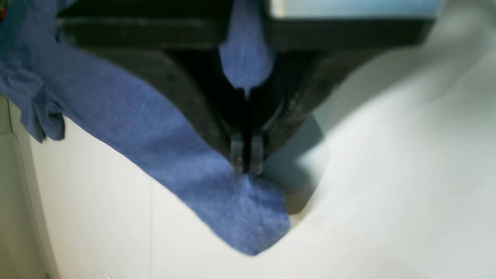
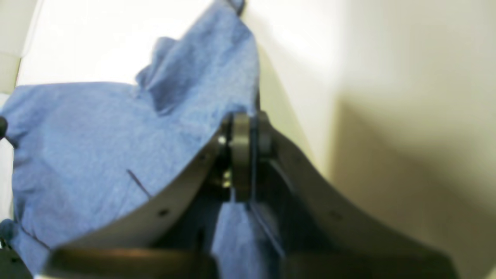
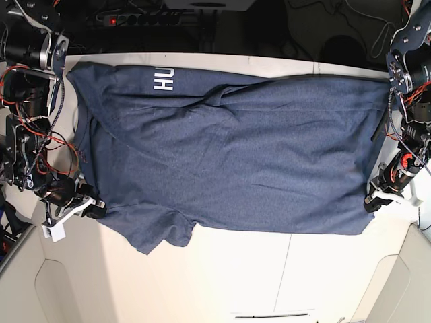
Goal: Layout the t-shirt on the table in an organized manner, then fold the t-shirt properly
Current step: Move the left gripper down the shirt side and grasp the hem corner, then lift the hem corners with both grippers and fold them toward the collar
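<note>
Pressed together, the fingers [image 1: 236,153] of the left gripper [image 1: 246,170] pinch a corner of the t-shirt [image 1: 155,135] — a tongue of blue cloth pokes up between them toward the camera, and a rounded flap lies past the tips on the table [image 1: 387,193]. The right gripper [image 2: 248,124] is likewise closed tight on the cloth, its pads [image 2: 240,155] clamping an edge, with fabric bunched in a small peak just beyond.

From the base view the t-shirt [image 3: 229,148] is spread wide across the far half of the table [image 3: 269,276], reaching almost from one side edge to the other. White letters show near the far edge, toward the side of the right gripper [image 3: 91,207]. That gripper grips the shirt by its edge, beside a sleeve that juts toward the near edge; the left gripper [image 3: 372,200] holds the opposite corner at the other side edge. Some creases run across the middle. A thin dark seam crosses the bare near part of the tabletop — nothing lies on it.
</note>
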Robot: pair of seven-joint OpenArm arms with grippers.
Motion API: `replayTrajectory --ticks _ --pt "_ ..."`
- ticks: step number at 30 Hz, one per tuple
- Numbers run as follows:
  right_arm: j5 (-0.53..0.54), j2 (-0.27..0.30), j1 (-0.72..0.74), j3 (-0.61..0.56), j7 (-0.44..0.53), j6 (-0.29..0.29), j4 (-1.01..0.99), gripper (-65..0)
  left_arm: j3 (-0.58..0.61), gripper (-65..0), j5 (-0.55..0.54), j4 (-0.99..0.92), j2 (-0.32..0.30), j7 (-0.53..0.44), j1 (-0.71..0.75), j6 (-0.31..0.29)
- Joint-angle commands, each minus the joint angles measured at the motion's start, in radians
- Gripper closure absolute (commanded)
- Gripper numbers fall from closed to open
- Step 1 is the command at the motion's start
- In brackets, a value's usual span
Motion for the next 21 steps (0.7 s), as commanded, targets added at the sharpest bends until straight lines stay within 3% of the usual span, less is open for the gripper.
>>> replayTrajectory --ticks 1,8,14,21 --pt "0.024 0.012 0.000 0.002 0.007 0.010 0.056 0.0 -0.021 0.0 -0.040 0.043 -0.020 0.005 -0.004 -0.019" --pt "0.029 0.013 -0.171 0.003 -0.039 0.009 0.339 0.0 -0.126 0.0 -0.135 0.265 -0.020 0.105 0.163 -0.019" --pt "0.029 0.014 -0.262 0.003 -0.065 0.009 0.462 0.0 -0.138 0.0 -0.229 0.426 -0.020 0.246 0.290 -0.019" --pt "0.030 0.015 -0.323 0.042 -0.091 0.009 0.531 0.0 -0.138 0.0 -0.290 0.529 -0.020 0.257 0.425 -0.019"
